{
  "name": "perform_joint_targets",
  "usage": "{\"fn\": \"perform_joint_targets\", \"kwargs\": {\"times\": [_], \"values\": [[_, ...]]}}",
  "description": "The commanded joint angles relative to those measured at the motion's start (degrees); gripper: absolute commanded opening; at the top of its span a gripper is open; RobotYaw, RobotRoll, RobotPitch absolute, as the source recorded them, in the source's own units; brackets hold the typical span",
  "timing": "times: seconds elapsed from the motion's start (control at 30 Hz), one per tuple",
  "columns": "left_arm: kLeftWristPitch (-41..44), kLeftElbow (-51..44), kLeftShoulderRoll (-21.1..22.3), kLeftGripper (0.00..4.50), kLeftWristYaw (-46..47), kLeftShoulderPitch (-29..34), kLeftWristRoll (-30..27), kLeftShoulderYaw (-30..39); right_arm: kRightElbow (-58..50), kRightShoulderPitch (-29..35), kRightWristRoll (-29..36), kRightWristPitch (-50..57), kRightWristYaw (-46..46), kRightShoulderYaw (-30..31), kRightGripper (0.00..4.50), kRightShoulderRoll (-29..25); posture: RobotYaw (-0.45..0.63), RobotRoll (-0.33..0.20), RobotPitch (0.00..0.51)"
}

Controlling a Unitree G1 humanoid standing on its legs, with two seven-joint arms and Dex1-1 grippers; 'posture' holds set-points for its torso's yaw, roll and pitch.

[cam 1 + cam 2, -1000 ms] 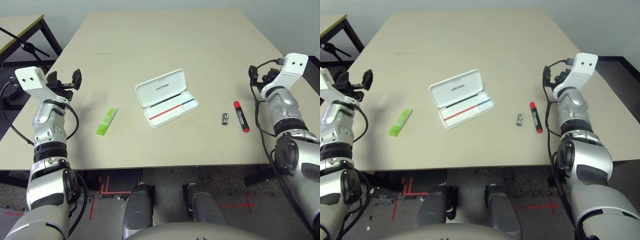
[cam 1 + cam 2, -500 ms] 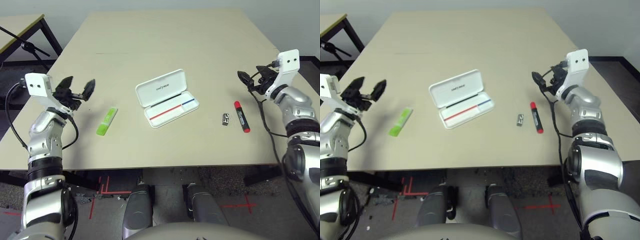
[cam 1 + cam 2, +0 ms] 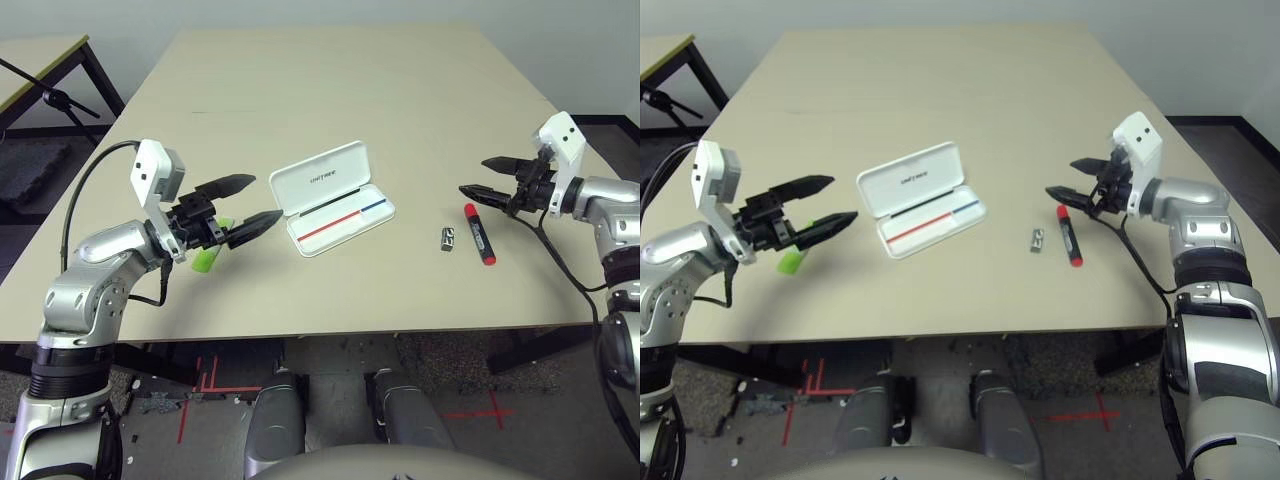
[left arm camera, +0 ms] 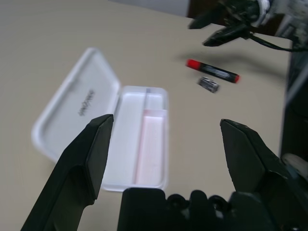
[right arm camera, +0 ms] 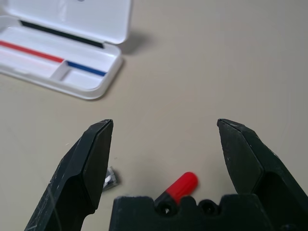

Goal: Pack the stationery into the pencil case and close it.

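The pencil case [image 3: 330, 195] lies open at mid-table, its white lid folded back and a red-and-blue stripe in the tray. My left gripper [image 3: 262, 197] hovers open just left of it, fingers pointing at the case [image 4: 120, 130]. The lime-green highlighter [image 3: 205, 260] lies under that gripper, mostly hidden by it. To the right of the case lie the red marker [image 3: 478, 232] and a small silver-and-black metal piece [image 3: 449, 239]. My right gripper [image 3: 473, 176] is open, held above the marker's far end [image 5: 178, 186], with nothing between its fingers.
The beige table [image 3: 330, 80] stretches far behind the case, and there is bare surface between the case and the metal piece. Off the table's left side stand another table [image 3: 40, 45] and a black stand [image 3: 55, 95].
Both arms swung inward over the table. The left gripper moved right, over the highlighter toward the case. The right gripper moved left and down to above the marker. Both stayed open.
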Motion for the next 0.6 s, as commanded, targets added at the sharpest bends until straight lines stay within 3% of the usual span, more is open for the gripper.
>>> {"fn": "perform_joint_targets", "kwargs": {"times": [0.03,0.27,0.6], "values": [[1.44,-1.11,0.74,4.48,-0.76,-1.2,2.95,-5.02,-2.63,0.64,0.48,1.9,1.75,0.87,4.5,-0.51,0.0,0.0,0.043],[2.41,0.59,-1.22,4.48,0.89,-4.86,9.79,-14.11,-6.33,2.04,0.81,4.7,5.6,2.04,4.5,-1.26,-0.01,0.0,0.053],[3.54,8.28,-3.71,4.48,3.37,-10.84,22.24,-25.09,-7.89,2.59,0.54,5.03,3.34,1.73,4.5,0.17,-0.02,0.0,0.068]]}}
